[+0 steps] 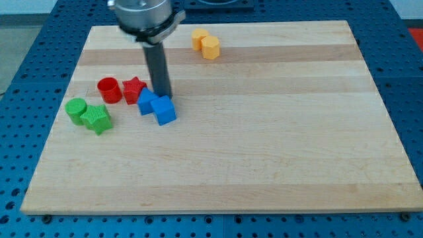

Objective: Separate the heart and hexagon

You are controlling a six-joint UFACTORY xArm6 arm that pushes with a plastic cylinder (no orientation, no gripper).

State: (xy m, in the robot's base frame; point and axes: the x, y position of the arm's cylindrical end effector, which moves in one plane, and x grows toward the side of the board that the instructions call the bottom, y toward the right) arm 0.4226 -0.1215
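An orange heart (198, 38) and a yellow hexagon (210, 47) sit touching each other near the view's top, a little left of centre, on the wooden board (277, 132). My tip (162, 95) is well below and left of them. It stands right behind two blue blocks (147, 102) (164, 110) that touch each other, and just right of a red star (134, 89). The blue blocks hide the rod's lower end, so I cannot tell whether the tip touches them.
A red cylinder (109, 89) stands left of the red star. A green cylinder (76, 110) and a green star (98, 119) sit together near the board's left edge. The arm's body (142, 14) hangs over the board's top edge.
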